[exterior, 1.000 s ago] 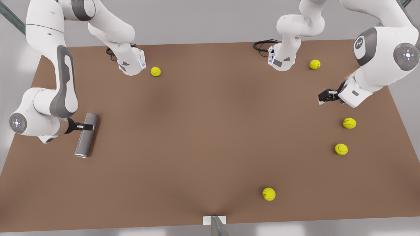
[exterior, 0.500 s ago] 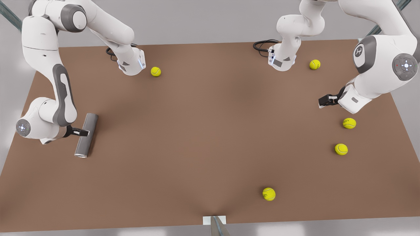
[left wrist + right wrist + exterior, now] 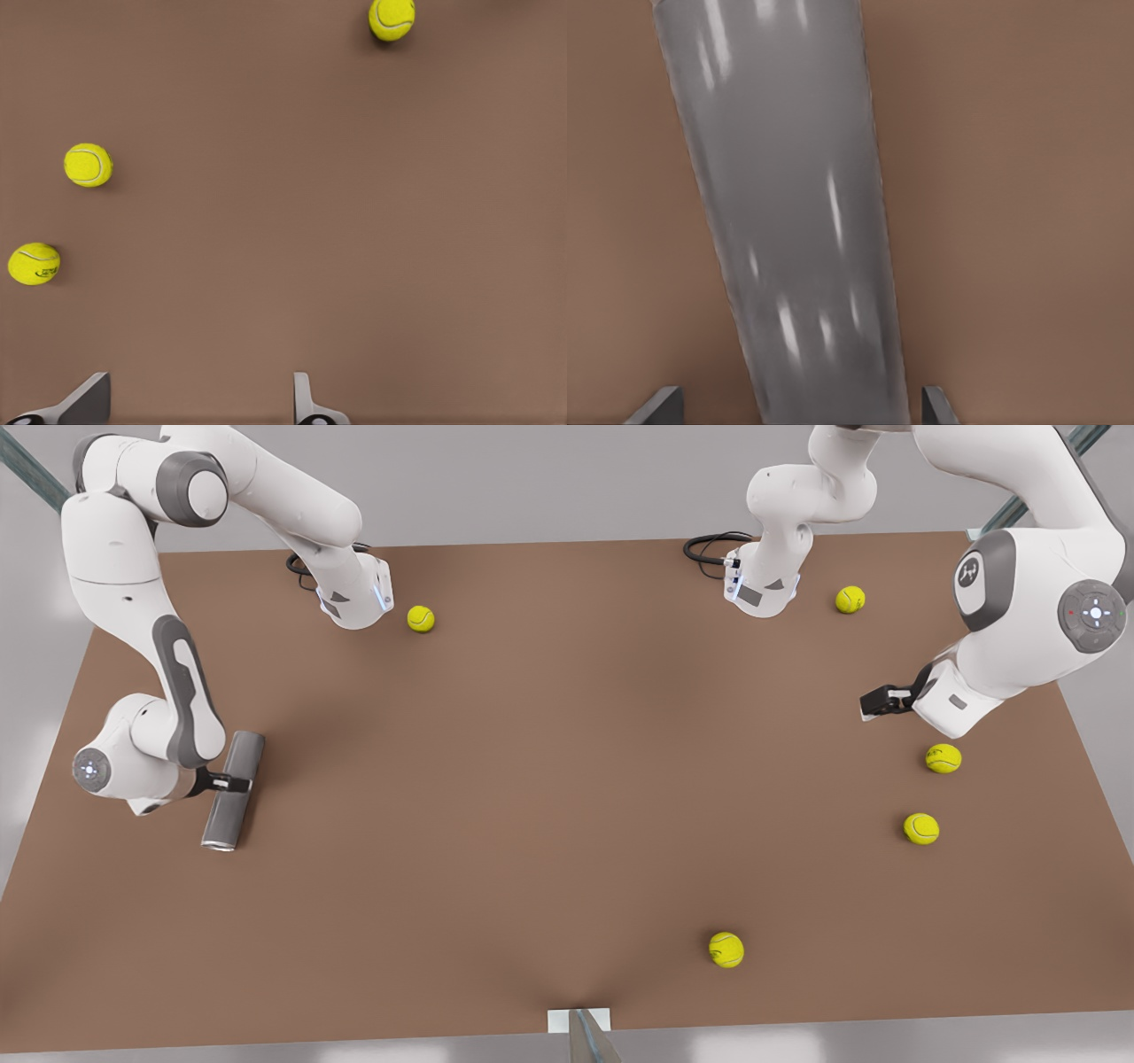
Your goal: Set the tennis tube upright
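Arms come in from both sides: on the front view's left the right gripper (image 3: 232,783) is bent down low over the middle of the tennis tube (image 3: 232,789), its fingers (image 3: 656,405) spread wide on either side of the tube (image 3: 788,212) and not pinching it (the tube lies flat on the brown table (image 3: 549,797), silvery rim toward the camera). On the front view's right the left gripper (image 3: 873,705) waits in the air, also open wide, above the table near a few tennis balls (image 3: 943,758). The left wrist view shows three balls (image 3: 88,165) on the table, and the right wrist view shows the tube close up.
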Robot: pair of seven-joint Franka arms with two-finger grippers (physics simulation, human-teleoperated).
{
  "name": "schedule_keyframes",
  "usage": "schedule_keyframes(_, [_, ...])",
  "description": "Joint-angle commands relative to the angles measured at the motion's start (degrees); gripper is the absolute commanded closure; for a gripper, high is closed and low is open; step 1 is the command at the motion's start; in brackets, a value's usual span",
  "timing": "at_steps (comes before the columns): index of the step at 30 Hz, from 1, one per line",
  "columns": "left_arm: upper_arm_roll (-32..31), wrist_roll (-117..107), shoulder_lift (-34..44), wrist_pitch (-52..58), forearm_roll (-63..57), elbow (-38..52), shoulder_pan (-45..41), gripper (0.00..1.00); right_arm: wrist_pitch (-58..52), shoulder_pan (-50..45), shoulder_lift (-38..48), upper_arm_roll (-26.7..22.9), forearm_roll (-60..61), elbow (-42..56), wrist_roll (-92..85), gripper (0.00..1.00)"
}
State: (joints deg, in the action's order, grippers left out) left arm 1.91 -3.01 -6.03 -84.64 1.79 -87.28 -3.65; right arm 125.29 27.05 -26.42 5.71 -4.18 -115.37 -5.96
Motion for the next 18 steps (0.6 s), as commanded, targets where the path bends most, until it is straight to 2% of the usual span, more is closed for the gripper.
schedule_keyframes(1, [0.02, -0.07, 0.05, 0.0, -0.03, 0.0, 0.05, 0.0, 1.27, 0.02, -0.39, 0.0, 0.05, -0.21, -4.59, 0.0])
schedule_keyframes(18, [0.02, -0.16, -0.3, 0.17, -0.03, 0.0, 0.05, 0.0, 1.36, 1.07, -3.64, -0.44, -0.04, -0.12, -4.68, 0.0])
